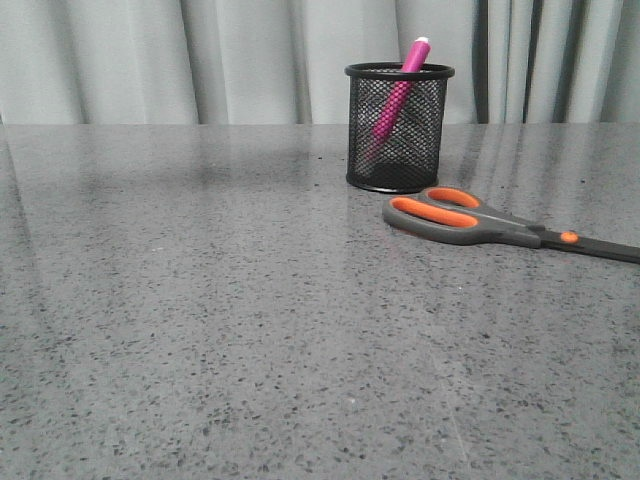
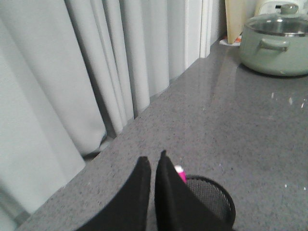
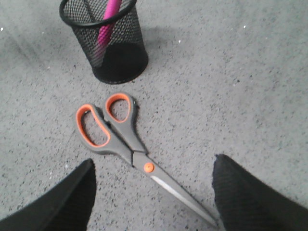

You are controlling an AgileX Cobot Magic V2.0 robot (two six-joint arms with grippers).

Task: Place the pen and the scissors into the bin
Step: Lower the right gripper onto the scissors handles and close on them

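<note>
- The scissors (image 3: 127, 147), large with grey handles lined in orange, an orange pivot dot and silver blades, are lying flat on the speckled grey stone table (image 1: 200, 330), and my right gripper (image 3: 154, 192) is hovering above them with its jaws spread wide, gripping nothing; the blades are pointing into the gap between my two black fingers (image 3: 240, 192).
- My left gripper (image 2: 154, 168) is hanging above the bin with its black fingers (image 2: 137, 192) nearly together, only a thin slit between them, nothing in them.
- The bin (image 1: 399, 127), a small black wire-mesh cylinder with a solid rim and base, is standing upright just beyond the scissors' handles, near them but apart.
- The bright pink pen (image 1: 398, 92) is leaning inside the bin, its white end sticking out above the rim.
- A pale green lidded pot (image 2: 276, 43) is sitting far off on the table, beside pale grey curtains (image 1: 150, 60).
</note>
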